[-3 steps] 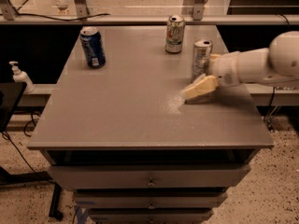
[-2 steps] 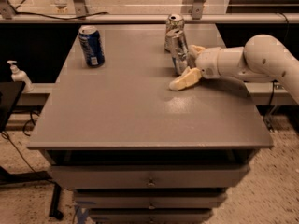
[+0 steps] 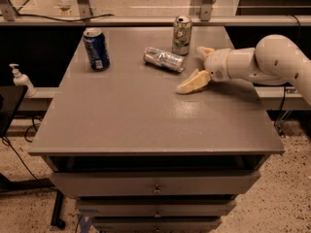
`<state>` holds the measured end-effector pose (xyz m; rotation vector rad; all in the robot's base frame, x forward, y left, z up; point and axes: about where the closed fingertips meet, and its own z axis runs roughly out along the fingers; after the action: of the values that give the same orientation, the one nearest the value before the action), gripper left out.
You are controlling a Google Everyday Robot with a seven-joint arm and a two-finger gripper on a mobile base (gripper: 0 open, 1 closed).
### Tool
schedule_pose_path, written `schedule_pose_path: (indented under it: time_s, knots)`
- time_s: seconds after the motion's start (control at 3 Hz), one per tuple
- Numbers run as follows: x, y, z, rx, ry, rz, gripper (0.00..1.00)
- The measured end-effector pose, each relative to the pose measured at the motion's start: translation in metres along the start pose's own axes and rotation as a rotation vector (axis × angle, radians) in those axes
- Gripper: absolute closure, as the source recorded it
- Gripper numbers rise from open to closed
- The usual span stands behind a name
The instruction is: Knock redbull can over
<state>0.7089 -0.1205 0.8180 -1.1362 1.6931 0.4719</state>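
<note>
1. Cream two-finger pincer [image 3: 199,67], over the grey table [image 3: 146,125] toward its 3 o'clock edge: fingers [image 3: 193,82] spread wide, gripping nothing.
2. Slim silver-grey redbull can [image 3: 164,59] lies on its side at the pincer's 10 o'clock, near, apart.
3. White-and-green can [image 3: 181,35] upright at 11; dark-blue can [image 3: 96,49] well apart at 9.
4. Judgement: knock looks done. Lift, retreat toward 3 o'clock, clipping neither can.

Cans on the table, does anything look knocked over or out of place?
Yes: the redbull can lies on its side toward the back of the table, between the upright dark-blue can and the upright white-and-green can. The hand sits open just right of it, holding nothing.
</note>
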Motion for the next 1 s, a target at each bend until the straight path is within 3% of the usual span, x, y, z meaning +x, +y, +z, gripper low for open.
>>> schedule_pose_path:
  time_s: [0.67, 1.0]
  knots:
    - [-0.0001, 0.0000, -0.0002, 0.000, 0.000, 0.000, 0.00]
    - [-0.0001, 0.0000, -0.0003, 0.000, 0.000, 0.000, 0.18]
